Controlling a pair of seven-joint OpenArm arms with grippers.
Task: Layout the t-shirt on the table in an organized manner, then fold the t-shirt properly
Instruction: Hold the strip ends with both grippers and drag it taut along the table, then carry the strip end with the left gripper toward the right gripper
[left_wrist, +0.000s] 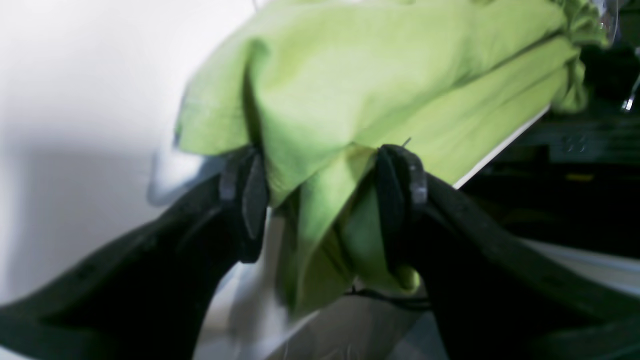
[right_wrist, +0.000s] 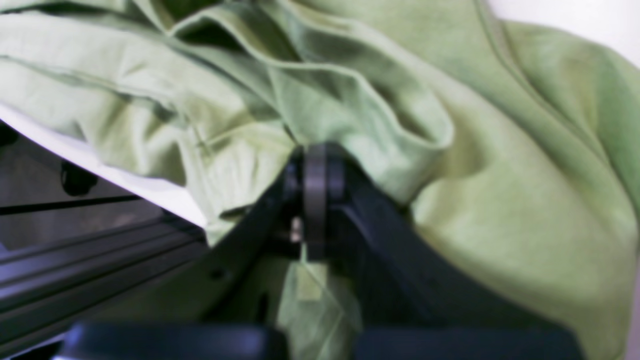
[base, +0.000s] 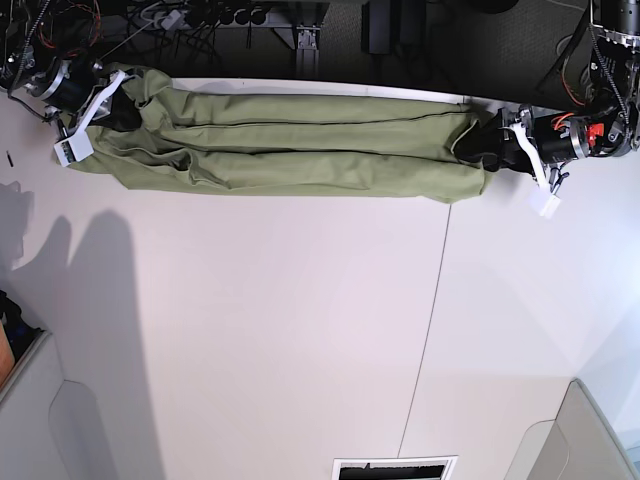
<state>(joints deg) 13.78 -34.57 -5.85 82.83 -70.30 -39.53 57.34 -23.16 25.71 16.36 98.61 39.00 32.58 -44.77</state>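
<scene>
T-shirt (base: 290, 145) stretched between left hand (base: 487, 148) and right hand (base: 112, 108)

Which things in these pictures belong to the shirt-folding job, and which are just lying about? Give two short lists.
Belong to the job:
t-shirt, stretched along the table's far edge
table
left hand, jaws apart with cloth between them
right hand, shut on the t-shirt

Just lying about:
grey bin at one near corner
grey bin at the other near corner
cables behind the table
</scene>
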